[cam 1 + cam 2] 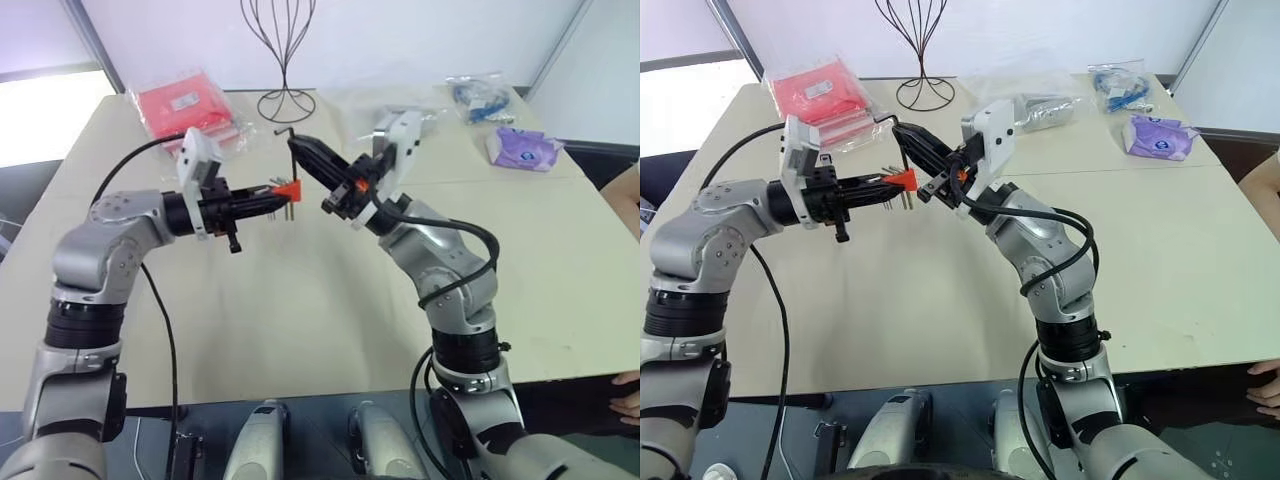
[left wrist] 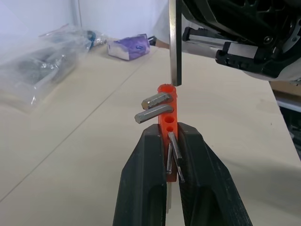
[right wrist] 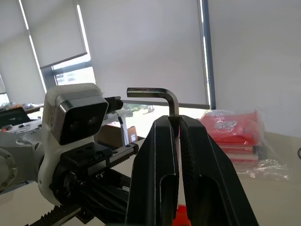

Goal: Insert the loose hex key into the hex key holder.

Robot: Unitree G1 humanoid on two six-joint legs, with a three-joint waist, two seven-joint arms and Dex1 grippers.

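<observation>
The hex key holder point(image 2: 168, 112) is a small orange block with short grey keys sticking out, held above the table with my left gripper point(image 2: 170, 136) shut on it. My right gripper point(image 3: 178, 123) is shut on the loose hex key point(image 3: 164, 93), a dark L-shaped rod with its bent end uppermost. In the left wrist view the hex key's long leg point(image 2: 175, 44) hangs upright, its lower tip at the holder's top end. In the left eye view, the holder point(image 1: 288, 189) sits right under the hex key point(image 1: 290, 150), and the two grippers meet over the table's middle.
A red plastic-wrapped packet point(image 1: 185, 105) lies at the back left, with a black wire stand point(image 1: 283, 60) behind the grippers. Clear bags point(image 1: 478, 100) and a purple tissue pack point(image 1: 522, 148) lie at the back right. A person's hand point(image 1: 628, 395) shows at the right edge.
</observation>
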